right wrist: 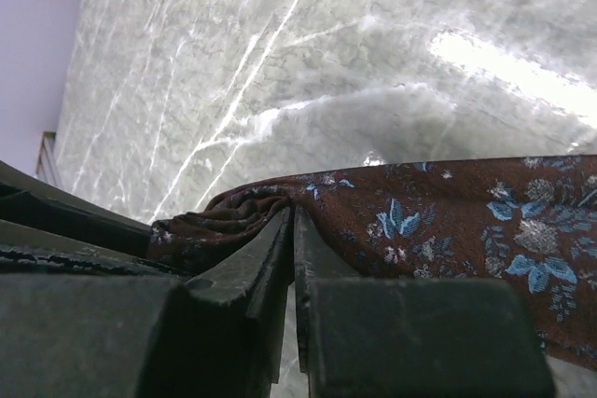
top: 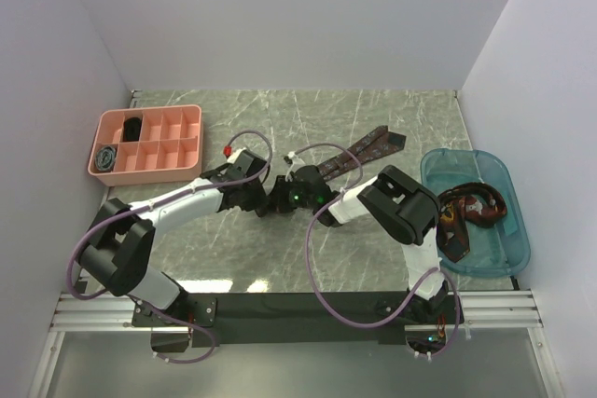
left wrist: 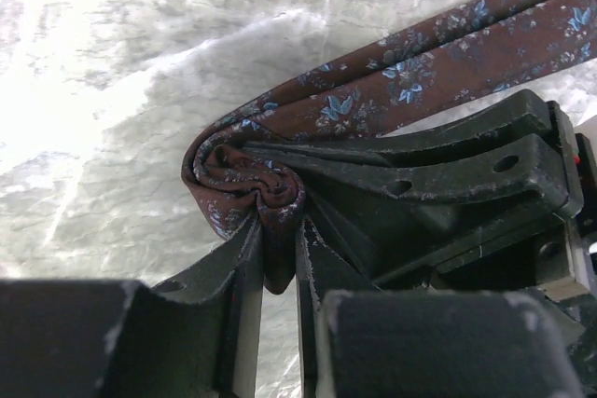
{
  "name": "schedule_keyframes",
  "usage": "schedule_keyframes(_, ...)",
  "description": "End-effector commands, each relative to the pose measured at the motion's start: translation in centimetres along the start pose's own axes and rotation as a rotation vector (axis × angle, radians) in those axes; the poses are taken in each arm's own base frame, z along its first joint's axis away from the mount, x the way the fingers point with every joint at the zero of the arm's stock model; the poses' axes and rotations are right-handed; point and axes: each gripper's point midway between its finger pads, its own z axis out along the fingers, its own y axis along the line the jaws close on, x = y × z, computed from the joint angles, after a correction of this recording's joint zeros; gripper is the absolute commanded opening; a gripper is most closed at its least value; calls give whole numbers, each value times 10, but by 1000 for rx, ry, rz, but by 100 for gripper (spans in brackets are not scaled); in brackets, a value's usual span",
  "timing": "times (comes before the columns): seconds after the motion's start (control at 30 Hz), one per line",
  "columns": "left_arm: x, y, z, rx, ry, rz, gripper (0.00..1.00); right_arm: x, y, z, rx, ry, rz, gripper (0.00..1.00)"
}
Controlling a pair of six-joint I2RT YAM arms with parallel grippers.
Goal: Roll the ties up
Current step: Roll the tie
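Observation:
A dark maroon tie (top: 368, 148) with blue flowers lies on the marble table, its wide pointed end toward the back right. Its near end is bunched into a small fold (left wrist: 244, 184) where both grippers meet at the table's middle. My left gripper (left wrist: 278, 230) is closing on a pinch of that fold, and fabric hangs between its fingers. My right gripper (right wrist: 294, 216) is shut on the tie (right wrist: 448, 221) right beside it. In the top view the left gripper (top: 270, 200) and right gripper (top: 303, 195) nearly touch. The right gripper's fingers (left wrist: 420, 170) cross the left wrist view.
A pink compartment tray (top: 145, 176) stands at the back left with a black coil (top: 133, 126) and a grey-blue coil (top: 107, 157) in it. A blue bin (top: 518, 230) at the right holds more ties (top: 471, 207). White walls close three sides.

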Motion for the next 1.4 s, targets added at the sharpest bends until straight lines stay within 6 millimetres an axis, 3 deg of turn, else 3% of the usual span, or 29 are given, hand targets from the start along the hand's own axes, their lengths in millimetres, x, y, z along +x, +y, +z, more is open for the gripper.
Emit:
schedule_keyframes(0.0, 3, -30, 0, 121, 7, -24, 21, 11, -17, -6, 50, 8, 39, 14)
schedule_keyframes(0.17, 9, -23, 11, 93, 18, -21, 21, 4, -28, -16, 96, -34, 40, 16)
schedule_keyframes(0.3, 10, -18, 16, 53, 22, -21, 15, -1, -27, -21, 96, -47, 23, 17)
schedule_keyframes(0.47, 2, -9, 11, -4, -19, -33, 6, 4, -29, -17, 92, -26, 38, 14)
schedule_keyframes(0.67, -3, -10, 12, -28, -25, -27, 5, 9, -34, -20, 103, -24, 71, 13)
schedule_keyframes(1.1, -3, -8, 17, -64, -6, 19, 1, -56, -28, -58, 148, -168, -40, 15)
schedule_keyframes(1.27, -7, -12, 15, -58, -13, 27, 1, -66, -24, -54, 131, -157, -62, 15)
schedule_keyframes(1.37, -8, -15, 16, -55, -9, 33, 1, -59, -30, -45, 135, -125, -38, 15)
